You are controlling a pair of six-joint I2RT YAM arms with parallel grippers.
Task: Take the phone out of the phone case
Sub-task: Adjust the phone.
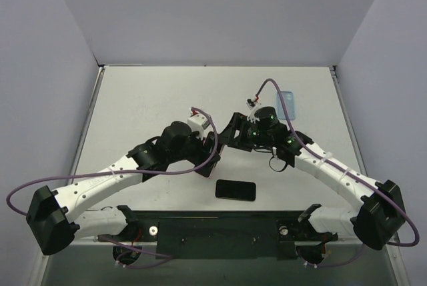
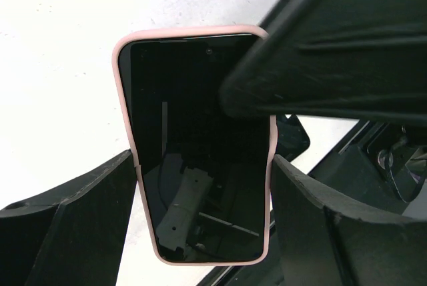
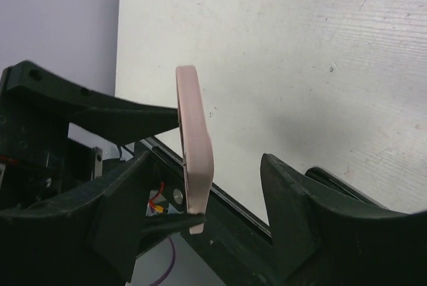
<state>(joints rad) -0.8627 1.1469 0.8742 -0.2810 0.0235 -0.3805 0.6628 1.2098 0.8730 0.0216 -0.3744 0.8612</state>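
Observation:
The phone (image 2: 193,153), screen toward the left wrist camera, sits in a pink phone case (image 2: 124,99) and is held up off the table. My left gripper (image 2: 203,166) is shut on the case's two long sides. In the right wrist view the phone case (image 3: 195,126) shows edge-on and upright between the fingers of my right gripper (image 3: 207,166), which is open, with a clear gap to its right finger (image 3: 293,213). One right finger (image 2: 320,59) overlaps the phone's top corner. From above, the left gripper (image 1: 215,147) and right gripper (image 1: 230,136) meet mid-table and hide the phone.
A bare black phone (image 1: 235,190) lies flat near the front edge, just below the grippers. A light blue case (image 1: 288,103) lies at the back right behind the right arm. Grey walls close in the white table (image 1: 153,99) on three sides.

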